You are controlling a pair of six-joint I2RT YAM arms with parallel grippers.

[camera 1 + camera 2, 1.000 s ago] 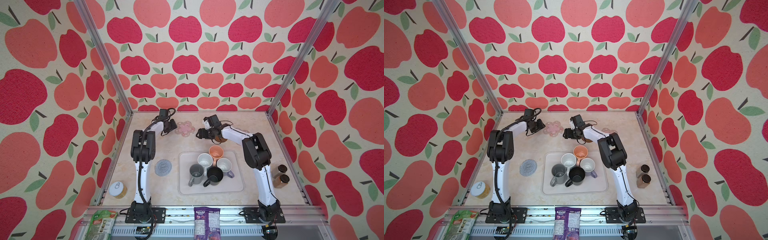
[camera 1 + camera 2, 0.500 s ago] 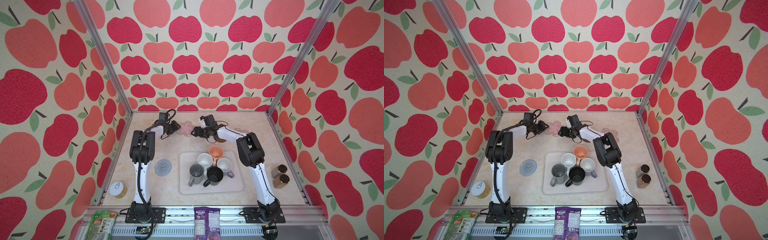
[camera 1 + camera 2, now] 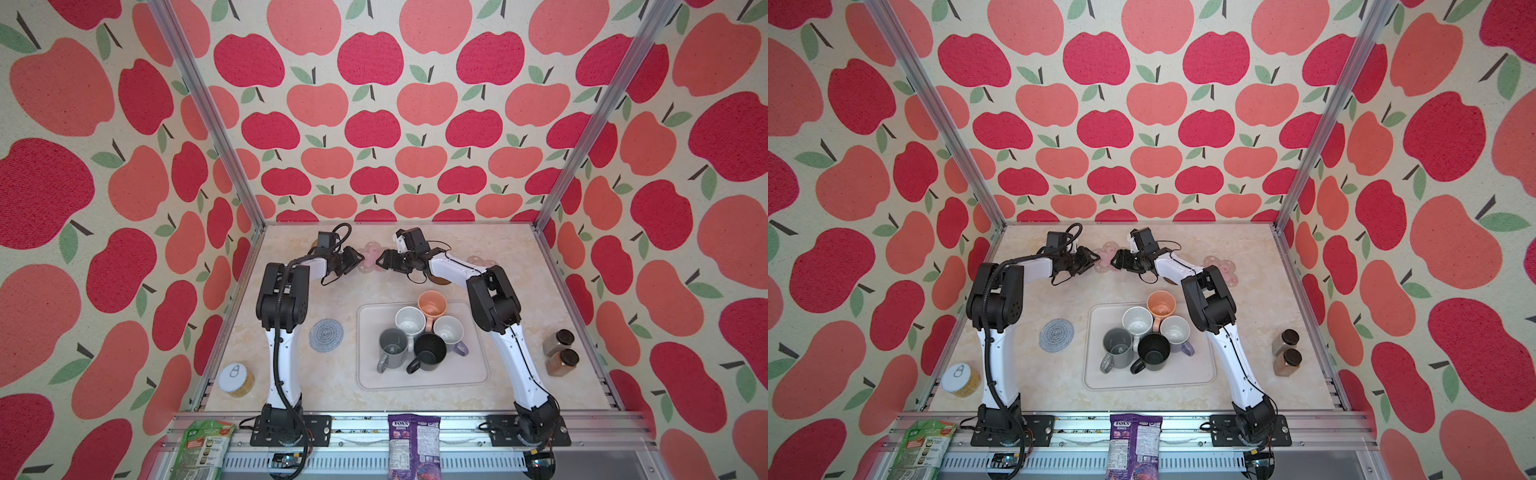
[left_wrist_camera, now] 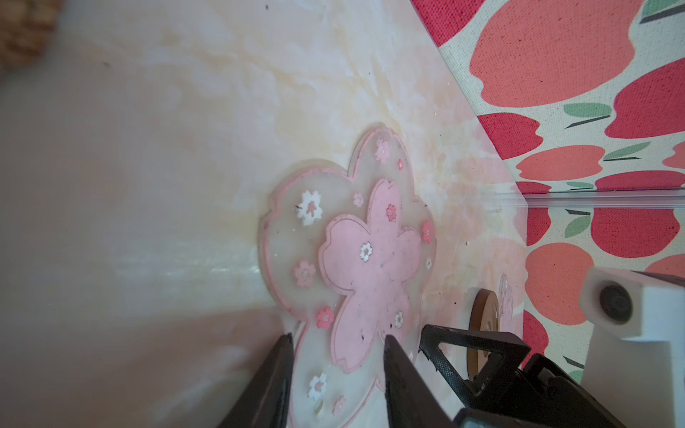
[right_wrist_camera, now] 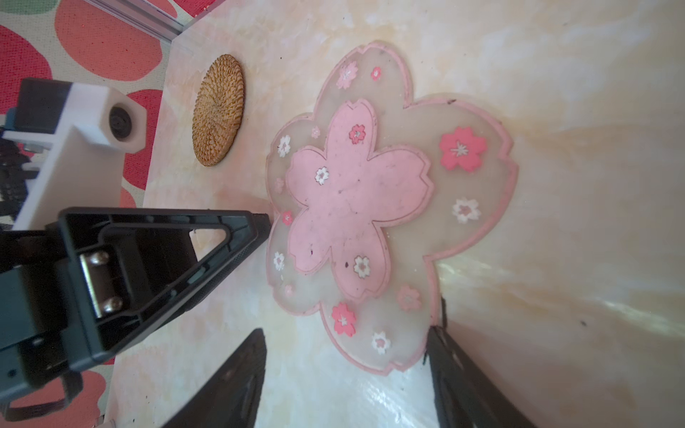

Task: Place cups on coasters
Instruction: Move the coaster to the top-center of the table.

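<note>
jaws apart, perhaps against flower coaster [image 5: 356, 200]

cups [image 3: 409, 321] on tray [image 3: 473, 374], coaster [image 3: 439, 281] seemingly behind it

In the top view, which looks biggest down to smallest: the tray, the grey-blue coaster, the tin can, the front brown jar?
1. tray
2. grey-blue coaster and tin can, about alike
3. front brown jar
</note>
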